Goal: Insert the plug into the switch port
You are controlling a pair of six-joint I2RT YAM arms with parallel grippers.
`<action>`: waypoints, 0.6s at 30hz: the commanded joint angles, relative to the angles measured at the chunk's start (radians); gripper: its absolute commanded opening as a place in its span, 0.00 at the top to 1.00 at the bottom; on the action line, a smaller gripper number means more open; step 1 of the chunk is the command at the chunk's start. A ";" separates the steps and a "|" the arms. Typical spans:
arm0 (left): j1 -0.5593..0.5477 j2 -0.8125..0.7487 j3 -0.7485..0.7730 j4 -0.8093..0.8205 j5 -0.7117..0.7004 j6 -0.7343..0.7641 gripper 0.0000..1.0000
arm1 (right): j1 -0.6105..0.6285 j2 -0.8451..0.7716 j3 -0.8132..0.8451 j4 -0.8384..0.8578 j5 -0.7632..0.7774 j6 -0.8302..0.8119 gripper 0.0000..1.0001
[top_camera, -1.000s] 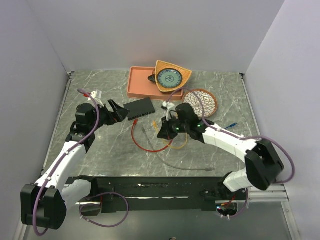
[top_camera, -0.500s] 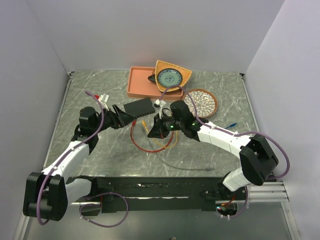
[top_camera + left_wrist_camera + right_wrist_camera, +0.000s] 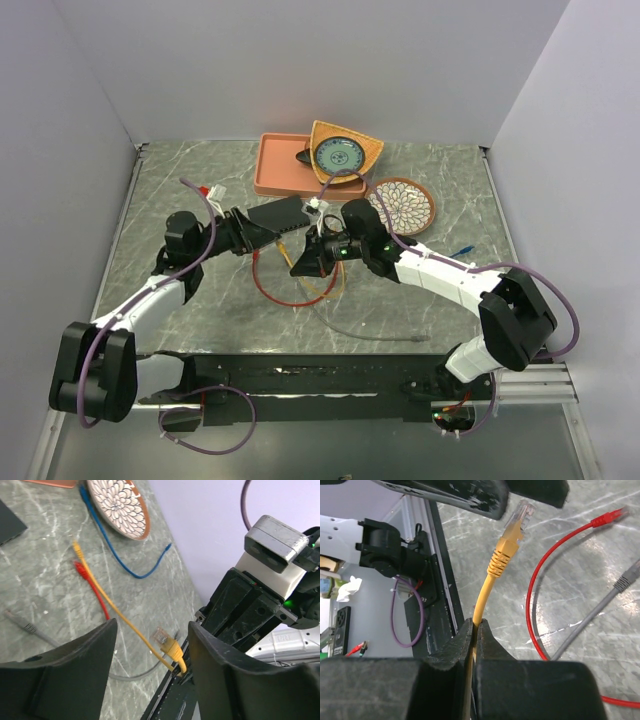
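The black switch [image 3: 283, 213] lies flat near the salmon tray; only its corner [image 3: 10, 525] shows in the left wrist view. My right gripper [image 3: 303, 266] is shut on the yellow cable [image 3: 482, 600] a little behind its plug [image 3: 512, 530] and holds it up off the table. The clear plug tip [image 3: 162, 639] points toward my left gripper [image 3: 152, 630]. That gripper is open, with the plug in the gap between its jaws and touching neither. In the top view the left gripper [image 3: 262, 233] lies just in front of the switch.
A salmon tray [image 3: 280, 165] and an orange bowl holding a blue-green dish [image 3: 342, 152] stand at the back. A patterned plate [image 3: 402, 205] sits right of the switch. A red cable [image 3: 265, 285], grey cable [image 3: 380, 338] and blue cable [image 3: 462, 250] lie on the table.
My right gripper has carried the yellow plug leftward toward the left gripper. My left gripper has reached rightward, so the plug now sits between its open jaws.
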 commanded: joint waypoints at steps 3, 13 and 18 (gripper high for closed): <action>-0.030 0.016 0.019 0.107 0.039 -0.038 0.43 | 0.006 0.004 0.023 0.075 -0.030 0.021 1.00; -0.059 0.028 0.026 0.109 0.019 -0.047 0.84 | 0.006 0.010 0.027 0.078 -0.032 0.032 1.00; -0.073 0.002 0.048 0.026 -0.046 -0.038 0.99 | 0.006 0.002 0.063 0.012 0.019 0.012 0.96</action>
